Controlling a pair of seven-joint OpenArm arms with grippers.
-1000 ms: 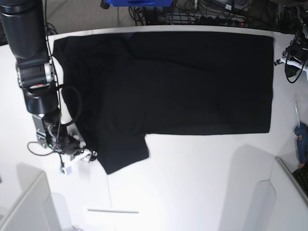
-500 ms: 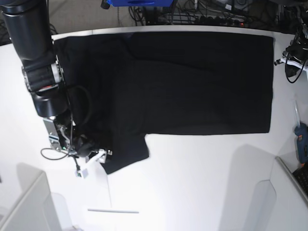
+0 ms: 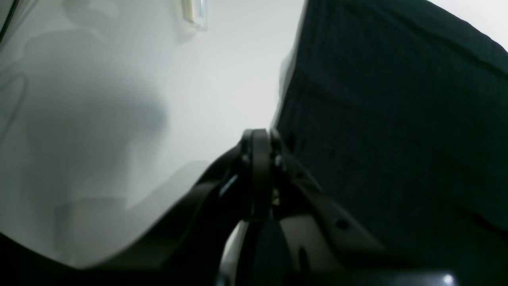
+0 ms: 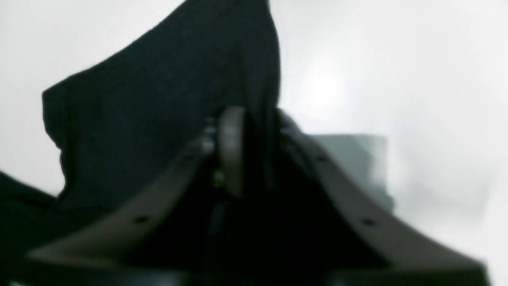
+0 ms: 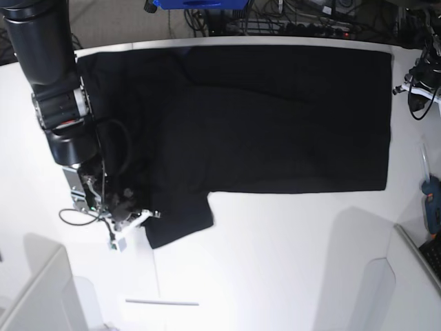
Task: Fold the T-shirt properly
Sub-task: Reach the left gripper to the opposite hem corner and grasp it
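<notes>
Since the large plain black fabric T-shirt [image 5: 275, 117] lies flat across the upper half of the white counter [image 5: 275, 262], expect limp, light, non-slip cloth. Right pincer [image 4: 254, 131] is pinching the sleeve hem, lower left; grip edges only. Left pincer [image 3: 260, 139] pressed together, empty, beside the cloth edge.

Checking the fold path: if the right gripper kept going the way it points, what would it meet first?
The T-shirt: black cloth already sits between the jaws of the right gripper, apparently the sleeve edge. Beyond that, only bare table shows.
</notes>
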